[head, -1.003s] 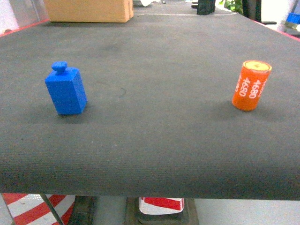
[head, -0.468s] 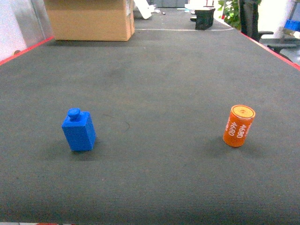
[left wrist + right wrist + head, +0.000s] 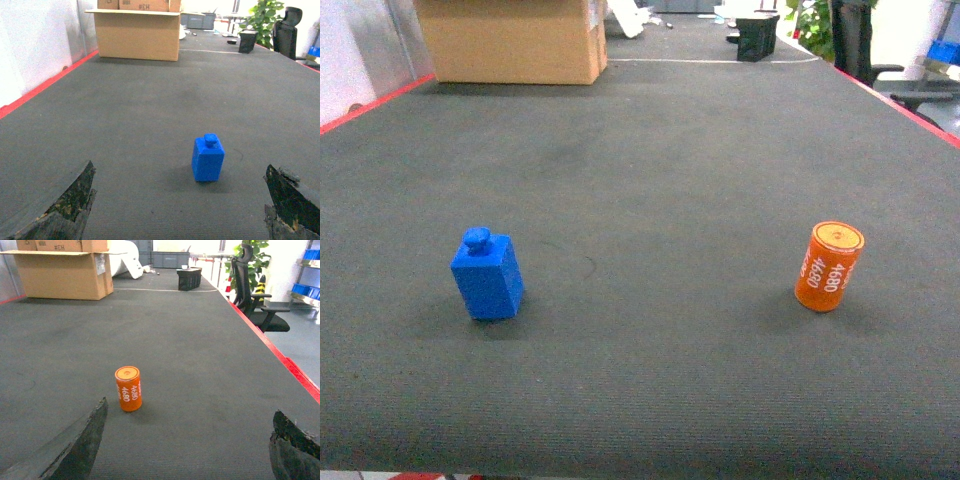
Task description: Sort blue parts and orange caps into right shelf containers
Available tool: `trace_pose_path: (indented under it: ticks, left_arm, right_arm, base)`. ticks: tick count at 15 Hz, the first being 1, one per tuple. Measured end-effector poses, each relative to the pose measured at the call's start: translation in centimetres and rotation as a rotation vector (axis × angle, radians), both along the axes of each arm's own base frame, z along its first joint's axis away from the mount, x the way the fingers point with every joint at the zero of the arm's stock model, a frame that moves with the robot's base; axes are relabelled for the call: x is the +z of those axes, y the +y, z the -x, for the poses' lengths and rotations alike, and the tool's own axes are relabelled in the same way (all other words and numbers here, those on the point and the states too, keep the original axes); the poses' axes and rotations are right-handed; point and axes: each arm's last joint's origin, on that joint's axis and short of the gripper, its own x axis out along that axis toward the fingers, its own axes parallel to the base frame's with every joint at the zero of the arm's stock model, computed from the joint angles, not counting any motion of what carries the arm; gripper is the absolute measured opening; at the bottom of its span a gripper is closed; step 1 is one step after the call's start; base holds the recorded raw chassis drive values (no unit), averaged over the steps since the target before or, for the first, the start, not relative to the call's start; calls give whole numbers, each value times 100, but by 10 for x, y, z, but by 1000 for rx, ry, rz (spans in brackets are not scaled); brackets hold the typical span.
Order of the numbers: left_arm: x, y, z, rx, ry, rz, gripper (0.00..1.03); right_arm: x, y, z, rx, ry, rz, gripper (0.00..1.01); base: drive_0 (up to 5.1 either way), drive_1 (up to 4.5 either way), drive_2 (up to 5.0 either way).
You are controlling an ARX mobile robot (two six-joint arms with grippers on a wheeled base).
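Note:
One of the blue parts [image 3: 487,277] stands upright on the dark mat at the left, with its knob on top. In the left wrist view this blue part [image 3: 208,158] is just ahead of my left gripper [image 3: 179,171], which is open and holds nothing. One of the orange caps [image 3: 828,267], a small cylinder printed 4680, stands on the right. The same orange cap [image 3: 128,388] is ahead and left of my open, empty right gripper [image 3: 190,407]. Neither gripper shows in the head view. The right shelf containers [image 3: 305,289] appear only as slivers of blue bins at the far right.
A cardboard box [image 3: 510,40] sits at the mat's far left end, and a small black box [image 3: 758,38] at the far right end. Red edging [image 3: 280,357] marks the table's right side. Beyond it are a black office chair [image 3: 255,295] and a plant [image 3: 252,257].
The head view has pulled back and tilted up over the last second, so both pieces look smaller and lower. Neither piece has moved on the mat.

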Motion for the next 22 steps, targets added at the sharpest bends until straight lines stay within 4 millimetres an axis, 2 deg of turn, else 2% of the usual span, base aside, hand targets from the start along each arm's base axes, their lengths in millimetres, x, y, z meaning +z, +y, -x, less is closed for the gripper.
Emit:
trace_pose_path:
  ticks: [22]
  left_arm:
    - [0, 0, 0, 0, 0, 0, 98]
  right_arm:
    - [0, 0, 0, 0, 0, 0, 98]
  base:
    - [0, 0, 0]
